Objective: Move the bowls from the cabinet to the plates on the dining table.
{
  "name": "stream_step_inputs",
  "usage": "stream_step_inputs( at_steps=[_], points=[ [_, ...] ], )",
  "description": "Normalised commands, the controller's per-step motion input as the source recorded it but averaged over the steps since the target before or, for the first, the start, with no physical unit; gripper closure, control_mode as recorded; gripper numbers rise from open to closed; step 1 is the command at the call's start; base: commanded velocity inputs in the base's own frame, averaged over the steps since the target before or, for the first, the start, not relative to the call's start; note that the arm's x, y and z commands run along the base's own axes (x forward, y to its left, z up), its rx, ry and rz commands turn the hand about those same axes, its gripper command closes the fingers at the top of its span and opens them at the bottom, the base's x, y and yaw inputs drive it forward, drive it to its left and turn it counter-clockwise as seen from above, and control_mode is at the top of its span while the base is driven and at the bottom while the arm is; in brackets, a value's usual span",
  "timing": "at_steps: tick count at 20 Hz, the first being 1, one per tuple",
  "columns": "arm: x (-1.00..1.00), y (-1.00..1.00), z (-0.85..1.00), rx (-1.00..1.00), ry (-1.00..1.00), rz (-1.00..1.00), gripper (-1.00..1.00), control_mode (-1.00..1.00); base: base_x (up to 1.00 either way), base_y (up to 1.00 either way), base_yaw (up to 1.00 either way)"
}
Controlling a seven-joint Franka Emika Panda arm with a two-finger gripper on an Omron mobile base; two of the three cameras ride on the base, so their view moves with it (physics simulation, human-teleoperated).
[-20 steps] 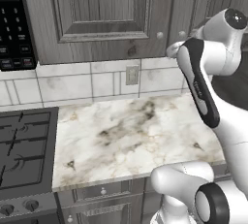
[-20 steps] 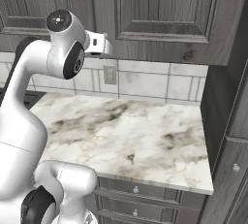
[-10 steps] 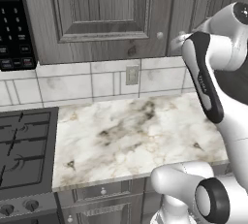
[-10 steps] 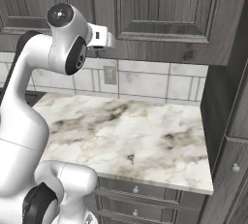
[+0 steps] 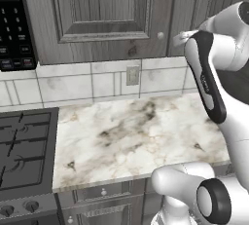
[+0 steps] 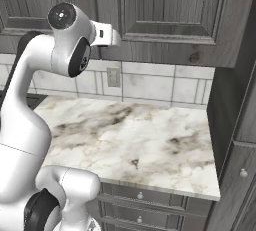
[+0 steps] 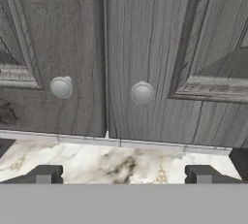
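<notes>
Cabinet (image 5: 102,14) doors hang shut on the wall above the marble counter (image 5: 136,136) in the left base view, a small round knob (image 5: 160,35) showing at the lower right corner of the nearer door. We see a stove (image 5: 24,151) against the counter's left edge, a microwave panel (image 5: 12,24) above it, and a wall outlet (image 5: 132,75) in the tile strip under the cabinet. Our arm reaches up at the right toward the cabinet's lower edge.

From the right base view, the cabinet (image 6: 170,10) runs along the top, doors closed, with drawers (image 6: 150,207) below the counter's (image 6: 135,145) front edge. Our arm's wrist sits near the cabinet's bottom edge, at the left.

In the hand view we face two closed doors meeting at a seam, one knob (image 7: 61,87) on the left door and one (image 7: 142,92) on the right. Our gripper (image 7: 123,174) has its fingertips (image 7: 46,174) spread wide, holding nothing, just short of the doors.
</notes>
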Motion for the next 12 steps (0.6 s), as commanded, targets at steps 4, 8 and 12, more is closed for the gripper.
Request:
stream_step_inputs(
  at_steps=[4, 8, 12],
  points=[
    [0.06, 0.00, 0.00, -0.01, -0.09, 0.00, -1.00, -1.00, 0.00, 0.00, 0.00],
    [0.23, -0.06, 0.00, 0.00, -0.01, 0.00, -1.00, -1.00, 0.00, 0.00, 0.00],
    [0.39, -0.13, 0.00, 0.00, 0.00, 0.00, -1.00, -1.00, 0.00, 0.00, 0.00]
  ],
)
